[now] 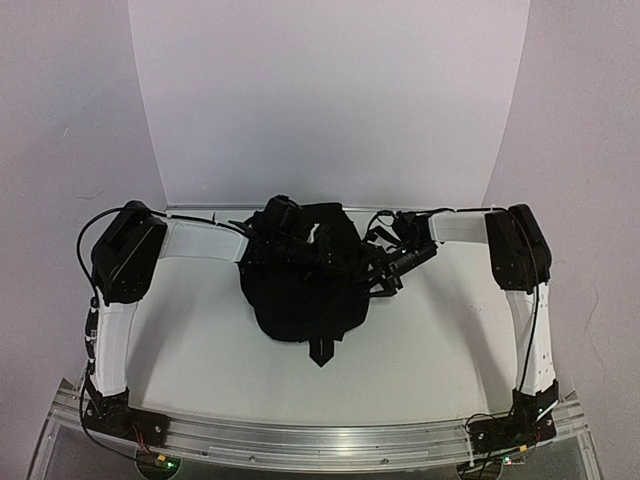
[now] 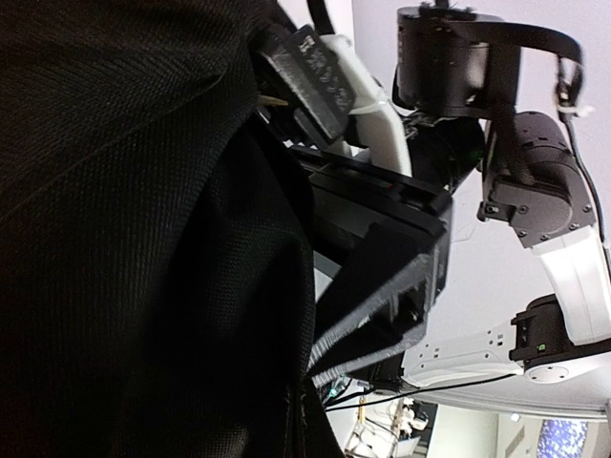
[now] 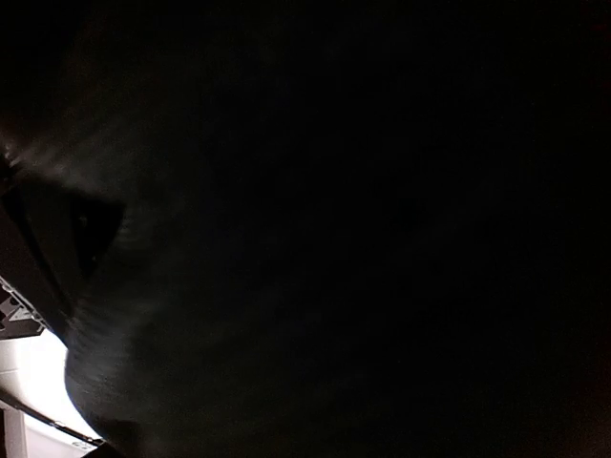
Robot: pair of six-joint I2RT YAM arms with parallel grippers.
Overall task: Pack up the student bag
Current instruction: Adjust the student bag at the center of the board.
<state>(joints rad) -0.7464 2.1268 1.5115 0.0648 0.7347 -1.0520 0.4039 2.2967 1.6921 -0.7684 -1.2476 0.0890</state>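
— Well, top view first: the student bag (image 1: 305,300) slumps mid-bench (image 1: 200,340). The left end effector (image 1: 298,245) is pressed together on its right side. The right end effector (image 1: 390,270) is at its right edge, spread wide.
— Left wrist?
— Black fabric sits against the fingers (image 2: 387,277); whether any is pinched is unclear.
— Right wrist?
— Nearly all dark. Working blind like that, it could snag a strap (image 1: 320,352) and drag the bag.

Overhead from behind — wrist views against bag (image 1: 300,300)
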